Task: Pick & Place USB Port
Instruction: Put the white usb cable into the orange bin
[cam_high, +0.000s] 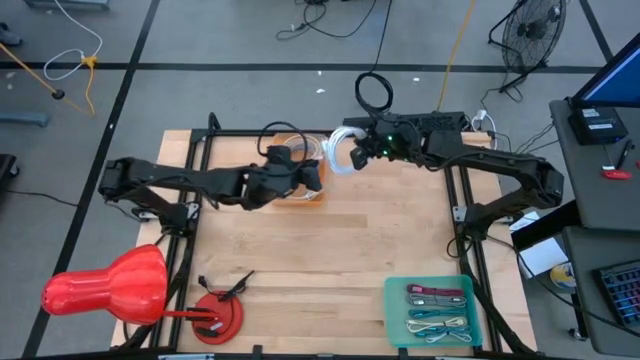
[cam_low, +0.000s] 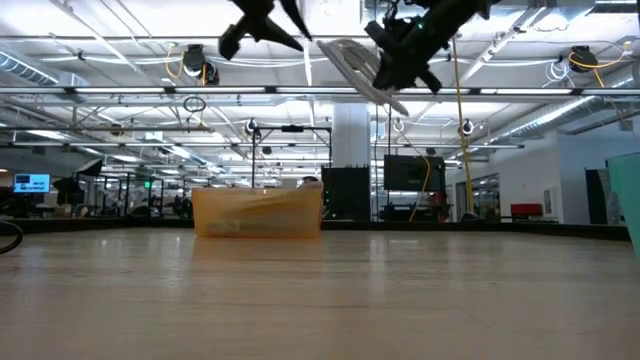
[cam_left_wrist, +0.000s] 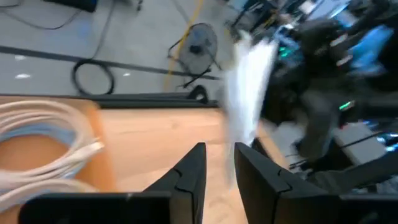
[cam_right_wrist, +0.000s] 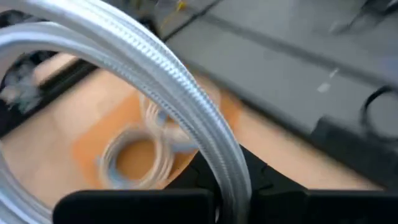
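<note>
A coil of silvery-white braided USB cable (cam_high: 338, 150) hangs in the air above the table's far middle, with my right gripper (cam_high: 358, 155) shut on it. It also shows in the low view as the coil (cam_low: 352, 62) and in the right wrist view as a thick braided loop (cam_right_wrist: 155, 68). My left gripper (cam_left_wrist: 219, 174) stands just left of the coil over the orange bin (cam_high: 300, 192). Its fingers are a little apart, and the blurred coil (cam_left_wrist: 249, 87) rises just beyond their tips. My right gripper pinches the coil's braided strand (cam_right_wrist: 229, 163) between its two fingers, coming from the table's right and slanting down. The coil is lifted clear of the table and sits tilted in the hold. Whether my left gripper touches the coil's lower edge (cam_left_wrist: 229, 168), I cannot tell.
The orange bin (cam_low: 258, 212) holds more white coiled cables (cam_left_wrist: 43, 143). A teal tray (cam_high: 392, 312) with several cables lies at the near right. A red bulbous thing (cam_high: 110, 285) and a red disc (cam_high: 215, 318) lie at the near left. Bare wood lies in the middle.
</note>
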